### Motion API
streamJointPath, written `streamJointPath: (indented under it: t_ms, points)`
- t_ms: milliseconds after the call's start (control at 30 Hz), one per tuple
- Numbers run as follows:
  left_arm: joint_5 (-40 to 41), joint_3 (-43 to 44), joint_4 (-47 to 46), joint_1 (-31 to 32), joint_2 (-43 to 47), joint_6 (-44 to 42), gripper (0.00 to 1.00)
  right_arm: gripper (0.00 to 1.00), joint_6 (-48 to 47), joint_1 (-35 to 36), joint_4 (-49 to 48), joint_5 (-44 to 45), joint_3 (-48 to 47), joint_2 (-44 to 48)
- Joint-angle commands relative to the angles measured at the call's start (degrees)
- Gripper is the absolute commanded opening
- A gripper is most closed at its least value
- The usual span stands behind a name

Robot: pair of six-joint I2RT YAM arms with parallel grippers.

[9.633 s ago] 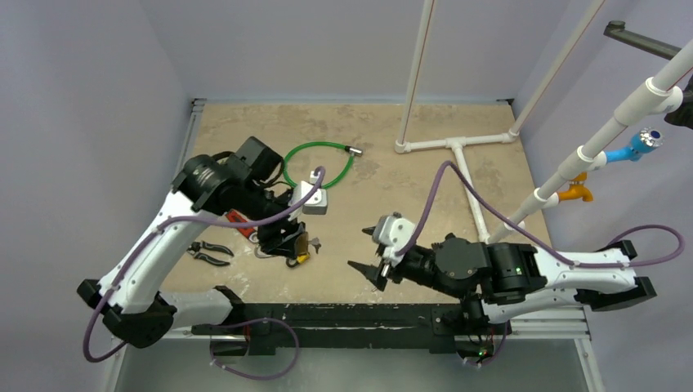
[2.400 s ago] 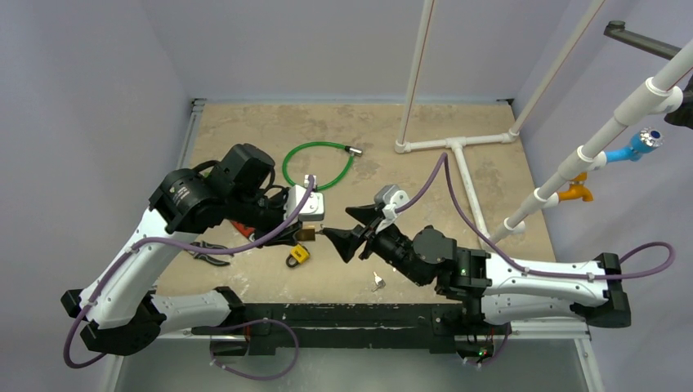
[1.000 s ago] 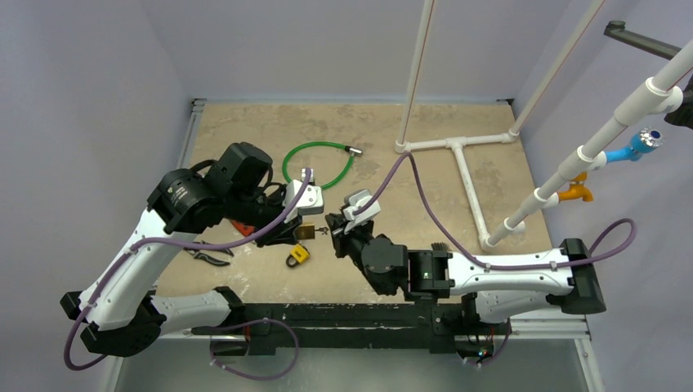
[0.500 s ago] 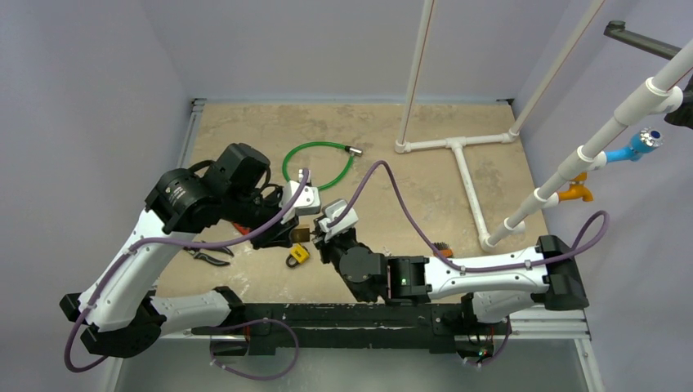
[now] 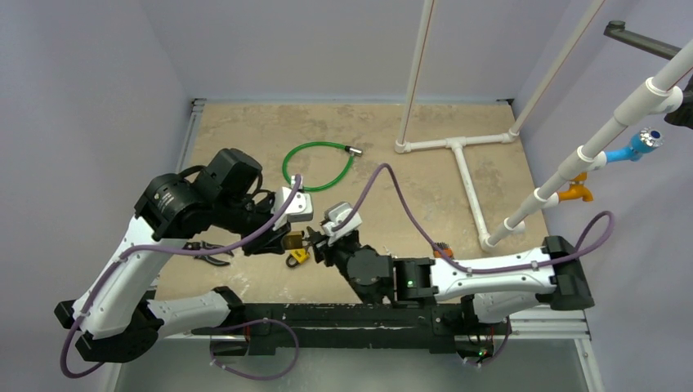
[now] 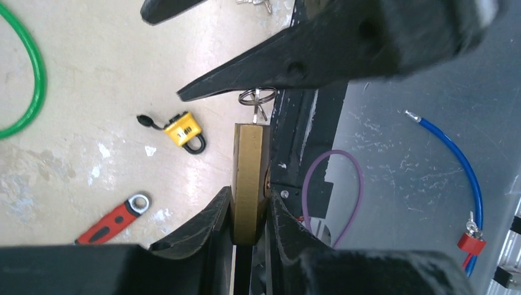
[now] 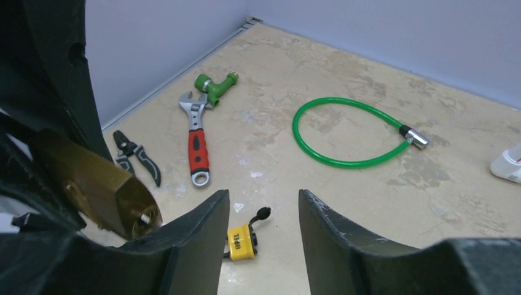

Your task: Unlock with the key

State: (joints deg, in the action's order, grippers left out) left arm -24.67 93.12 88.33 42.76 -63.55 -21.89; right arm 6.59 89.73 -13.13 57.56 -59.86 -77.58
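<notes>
My left gripper is shut on a brass padlock, held above the middle-left of the table. A key with its ring sticks out of the padlock's bottom end. In the right wrist view the padlock is at the left, with a small silver stub in its keyhole face. My right gripper stands open and holds nothing, just right of the padlock. From above, the right gripper sits against the padlock and the left gripper.
A yellow padlock lies just below the brass one. A green cable loop, pliers, a red wrench and a green nozzle lie on the table. A white pipe frame stands at the back right.
My right gripper was shut at the padlock's end and has now opened. My left arm has shifted slightly left with the padlock.
</notes>
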Motion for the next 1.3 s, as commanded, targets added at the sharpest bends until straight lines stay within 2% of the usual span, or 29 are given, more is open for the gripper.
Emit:
streamJointPath:
  t_ms: [0, 133, 267, 567, 733, 1000, 1267]
  points:
    - [-2.4, 2.2, -9.8, 0.0, -0.7, -1.8, 0.00, 0.50, 4.7, -1.9, -1.5, -12.3, 5.2, 14.3]
    - [-3.9, 3.2, -8.2, 0.1, -0.6, -3.8, 0.00, 0.51, 7.1, -8.8, 6.2, -25.2, 8.8, 25.5]
    - [-4.4, 3.5, -7.4, 0.0, -0.5, -4.9, 0.00, 0.51, 6.2, -11.8, 9.2, -37.1, 9.4, 30.7]
    - [-7.5, 5.0, -5.4, 0.0, -0.8, -6.9, 0.00, 0.45, 6.7, -18.0, 6.8, -61.8, 7.6, 25.5]
    - [-8.4, 4.4, -4.1, 0.1, -0.4, -8.0, 0.00, 0.45, 8.1, -22.0, 4.1, -69.1, 7.2, 24.9]
    - [-8.6, 4.0, -4.2, 0.0, 0.2, -8.0, 0.00, 0.46, 9.5, -23.0, 2.1, -75.0, 6.3, 21.5]
    - [-9.3, 4.3, -4.2, 0.0, 0.3, -7.8, 0.00, 0.42, 9.9, -23.6, -0.2, -75.8, 6.0, 19.4]
